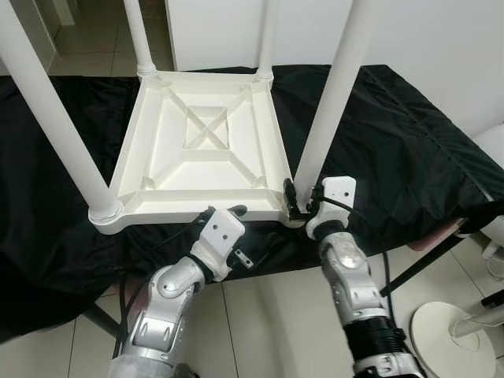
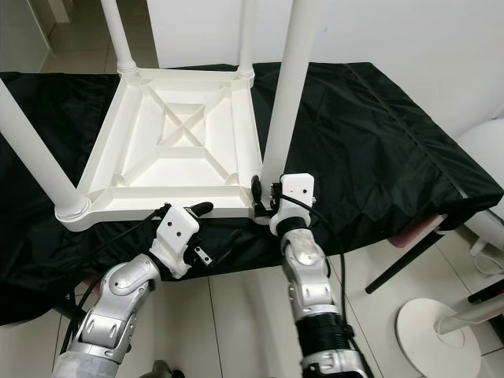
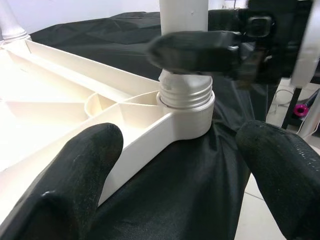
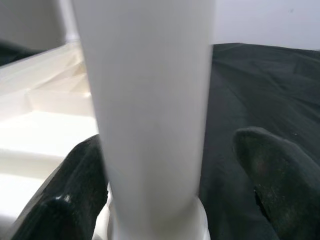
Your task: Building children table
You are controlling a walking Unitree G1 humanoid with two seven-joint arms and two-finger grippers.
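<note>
A white plastic children's table (image 1: 205, 134) lies upside down on a black cloth (image 1: 394, 142), its legs pointing up. The near-right leg (image 1: 327, 110) stands in its corner socket (image 3: 187, 107), where grey threads show above the collar. My right gripper (image 1: 295, 206) is open at that leg's base. Its fingers straddle the leg (image 4: 150, 100): one finger is against it, the other stands apart. My left gripper (image 1: 224, 211) is open at the table's front rim, just left of that corner. One of its fingers (image 3: 75, 165) lies over the rim.
The near-left leg (image 1: 55, 118) and two far legs (image 1: 140, 35) rise around the tabletop. The cloth-covered surface ends just in front of me, above a tiled floor. A white round stand base (image 1: 453, 327) sits on the floor at the right.
</note>
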